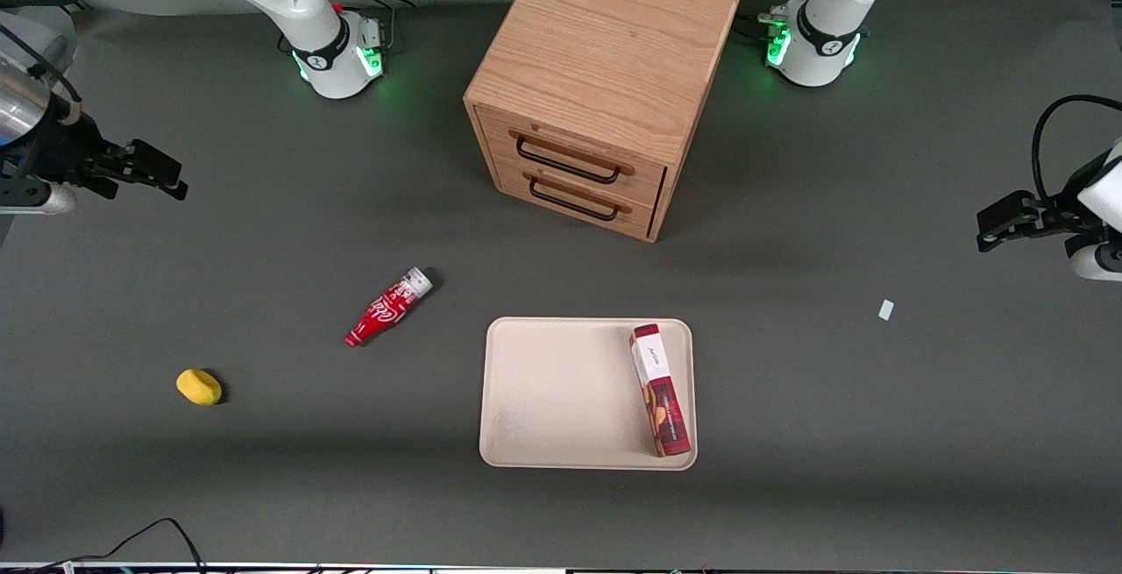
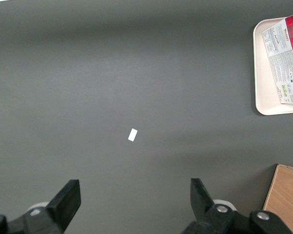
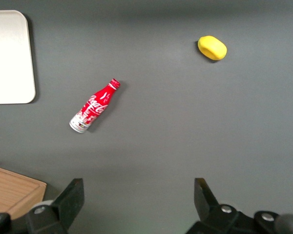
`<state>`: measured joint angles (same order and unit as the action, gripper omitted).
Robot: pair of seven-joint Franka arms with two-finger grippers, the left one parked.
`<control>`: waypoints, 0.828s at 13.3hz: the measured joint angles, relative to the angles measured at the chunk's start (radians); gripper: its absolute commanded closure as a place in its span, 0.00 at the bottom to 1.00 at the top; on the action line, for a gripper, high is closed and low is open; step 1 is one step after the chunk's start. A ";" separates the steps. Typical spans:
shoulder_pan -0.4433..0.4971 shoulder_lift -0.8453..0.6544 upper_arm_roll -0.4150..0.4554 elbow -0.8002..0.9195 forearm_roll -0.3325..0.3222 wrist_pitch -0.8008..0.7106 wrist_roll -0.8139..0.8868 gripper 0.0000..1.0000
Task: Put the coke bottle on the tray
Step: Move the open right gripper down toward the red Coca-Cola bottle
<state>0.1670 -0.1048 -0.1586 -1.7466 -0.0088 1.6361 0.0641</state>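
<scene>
Far off, coke bottle (image 3: 94, 106) clear of end effector (image 3: 138, 202)

Dark grey table (image 1: 833, 434) — coke bottle (image 1: 387, 307) lying flat, tray (image 1: 561, 399), wooden drawer cabinet (image 1: 596, 83), yellow lump (image 1: 199, 386), white scrap (image 1: 886, 309), gripper (image 1: 162, 175) above.

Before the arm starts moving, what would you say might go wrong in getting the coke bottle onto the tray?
1. The coke bottle lies on its side on the bare table, so it may roll away when the fingers close on it.
2. The plaid box already takes up one side of the tray; a drop too near it could knock it.
3. The gripper waits open at the working arm's end of the table, well away from the bottle, with a yellow object nearby to avoid.
</scene>
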 measured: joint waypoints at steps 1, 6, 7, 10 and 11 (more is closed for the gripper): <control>0.000 0.002 -0.005 0.003 0.000 -0.004 -0.010 0.00; 0.007 0.027 0.001 0.007 0.000 -0.007 0.042 0.00; 0.007 0.036 0.008 0.007 0.001 -0.003 0.057 0.00; 0.010 0.082 0.075 -0.002 0.002 0.059 0.192 0.00; 0.011 0.103 0.106 -0.021 0.002 0.108 0.279 0.00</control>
<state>0.1779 -0.0013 -0.0527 -1.7678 -0.0063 1.7442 0.3426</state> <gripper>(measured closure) 0.000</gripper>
